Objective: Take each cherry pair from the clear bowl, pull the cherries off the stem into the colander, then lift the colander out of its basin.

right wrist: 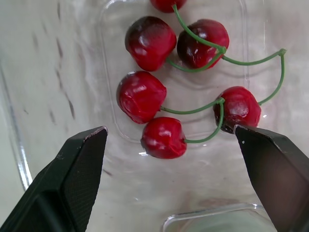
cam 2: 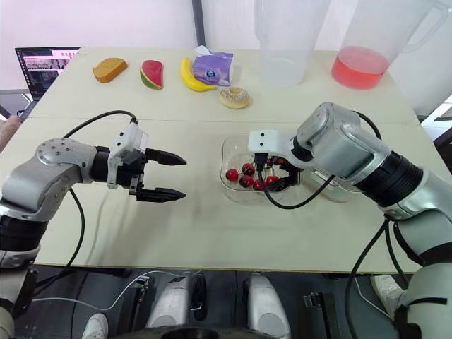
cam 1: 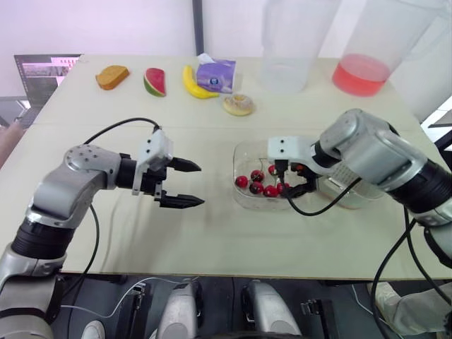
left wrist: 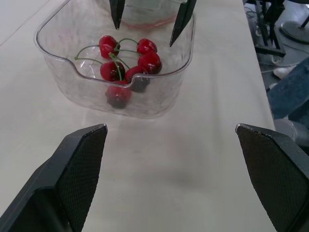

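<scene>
Clear bowl (cam 1: pixel 239 159) sits mid-table holding stemmed red cherries (right wrist: pixel 141 95), with the right gripper (right wrist: pixel 169 129) lowered into it, fingers spread wide over them. The left gripper (cam 1: pixel 201 185) hovers near the bowl, likewise spread and empty. The right arm hides much of a second clear container (cam 1: pixel 364 200) beside the bowl, and a banana (cam 1: pixel 194 83) and doughnut (cam 1: pixel 238 104) lie close together behind.

head stereo pair looks down over the table (cam 1: pixel 212 240); both wrist cameras face the clear bowl (left wrist: pixel 159 96).
</scene>
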`<control>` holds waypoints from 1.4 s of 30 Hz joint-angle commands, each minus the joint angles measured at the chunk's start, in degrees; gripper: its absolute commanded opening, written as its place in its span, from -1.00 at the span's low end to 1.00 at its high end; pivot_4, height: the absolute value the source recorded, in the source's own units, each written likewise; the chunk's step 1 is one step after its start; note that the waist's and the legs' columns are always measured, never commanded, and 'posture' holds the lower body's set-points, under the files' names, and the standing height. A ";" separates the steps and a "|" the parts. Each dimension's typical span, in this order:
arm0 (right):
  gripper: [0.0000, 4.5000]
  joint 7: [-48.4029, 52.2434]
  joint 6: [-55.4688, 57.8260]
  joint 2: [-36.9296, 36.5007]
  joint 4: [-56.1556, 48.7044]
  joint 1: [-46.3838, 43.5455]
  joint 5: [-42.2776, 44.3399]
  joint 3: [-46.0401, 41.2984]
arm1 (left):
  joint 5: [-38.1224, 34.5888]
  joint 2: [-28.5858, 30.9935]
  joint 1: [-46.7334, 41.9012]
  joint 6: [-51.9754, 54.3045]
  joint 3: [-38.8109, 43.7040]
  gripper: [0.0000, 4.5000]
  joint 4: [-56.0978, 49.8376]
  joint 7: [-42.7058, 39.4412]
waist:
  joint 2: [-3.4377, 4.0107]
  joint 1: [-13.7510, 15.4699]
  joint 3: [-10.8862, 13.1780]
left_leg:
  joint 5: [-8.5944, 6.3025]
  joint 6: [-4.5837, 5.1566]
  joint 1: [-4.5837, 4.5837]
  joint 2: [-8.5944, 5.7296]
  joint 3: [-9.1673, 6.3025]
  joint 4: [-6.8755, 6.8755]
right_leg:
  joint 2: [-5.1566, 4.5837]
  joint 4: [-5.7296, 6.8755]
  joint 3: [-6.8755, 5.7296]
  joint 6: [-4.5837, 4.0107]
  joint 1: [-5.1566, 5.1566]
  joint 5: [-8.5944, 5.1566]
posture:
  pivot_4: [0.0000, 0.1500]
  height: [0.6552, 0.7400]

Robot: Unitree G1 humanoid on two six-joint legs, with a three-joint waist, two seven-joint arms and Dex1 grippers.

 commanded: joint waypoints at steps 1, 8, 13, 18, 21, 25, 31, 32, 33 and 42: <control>0.98 3.07 -1.23 0.29 -0.42 -2.45 -2.70 -0.55 | -0.70 0.14 -0.09 -0.05 1.91 1.00 -1.58 0.49 | 0.00 0.00 0.00 | 0.00 0.01 0.00 0.00 0.00 0.07 | 0.00 0.08 0.00 0.00 -0.01 0.00 | 1.00 1.00; 0.14 6.86 -3.19 1.57 1.45 -2.60 -6.94 -0.24 | -0.82 -0.52 0.07 -0.07 1.54 1.00 -1.55 1.10 | 0.00 0.04 0.00 | -0.05 0.09 -0.03 0.01 0.00 0.41 | 0.02 0.29 -0.02 -0.01 0.00 -0.01 | 1.00 1.00; -0.75 8.15 -3.80 2.10 2.11 -2.14 -8.74 -1.11 | -0.99 -0.68 0.11 0.26 1.77 1.00 -1.70 1.32 | 0.00 0.01 0.00 | -0.06 0.10 -0.04 0.02 0.00 0.44 | 0.02 0.31 -0.02 -0.01 -0.01 -0.01 | 1.00 1.00; -0.75 9.47 -4.21 2.36 2.30 -1.51 -10.00 -0.99 | -1.08 -0.74 0.28 0.50 2.00 1.00 -1.92 1.52 | 0.00 0.00 0.00 | -0.06 0.11 -0.04 0.02 0.00 0.45 | 0.02 0.32 -0.02 -0.01 0.00 -0.01 | 1.00 1.00; -0.75 9.84 -4.61 2.67 2.09 -1.19 -10.66 -1.16 | -1.05 -0.80 0.49 0.53 2.03 1.00 -2.05 1.65 | 0.00 0.00 0.00 | -0.06 0.10 -0.04 0.02 0.00 0.45 | 0.03 0.32 -0.02 -0.01 0.00 -0.01 | 1.00 1.00; -0.75 9.97 -5.02 3.47 1.65 -1.29 -10.26 -3.02 | -1.12 -0.80 0.74 0.59 2.08 1.00 -2.08 1.77 | 0.00 0.00 0.00 | -0.06 0.10 -0.04 0.02 0.00 0.46 | 0.03 0.34 -0.02 -0.01 0.00 -0.01 | 1.00 1.00; -0.75 11.08 -4.77 3.52 1.32 -1.39 -10.57 -3.65 | -1.16 -0.91 0.77 0.60 2.06 1.00 -2.05 2.00 | 0.00 0.02 0.00 | -0.06 0.10 -0.04 0.02 0.00 0.47 | 0.02 0.34 -0.02 0.00 0.00 -0.01 | 1.00 1.00; -0.75 10.98 -4.99 3.71 1.58 -1.42 -10.82 -3.68 | -1.13 -0.95 0.70 0.62 2.02 1.00 -2.00 2.06 | 0.00 0.01 0.00 | -0.07 0.11 -0.04 0.02 0.00 0.47 | 0.02 0.34 -0.02 0.00 0.00 -0.01 | 1.00 1.00; -0.75 11.26 -5.19 3.69 1.62 -1.40 -10.95 -3.54 | -1.13 -0.98 0.63 0.69 2.00 1.00 -2.00 2.14 | 0.00 0.01 0.00 | -0.07 0.11 -0.04 0.02 0.00 0.47 | 0.02 0.34 -0.02 -0.01 0.00 -0.01 | 1.00 1.00; 0.55 12.10 -5.39 3.75 1.10 -0.76 -11.71 -3.54 | -1.22 -0.92 0.64 0.86 2.13 1.00 -2.27 2.27 | 0.00 0.00 0.00 | -0.06 0.10 -0.04 0.02 0.00 0.48 | 0.02 0.35 -0.02 -0.01 0.00 -0.01 | 1.00 1.00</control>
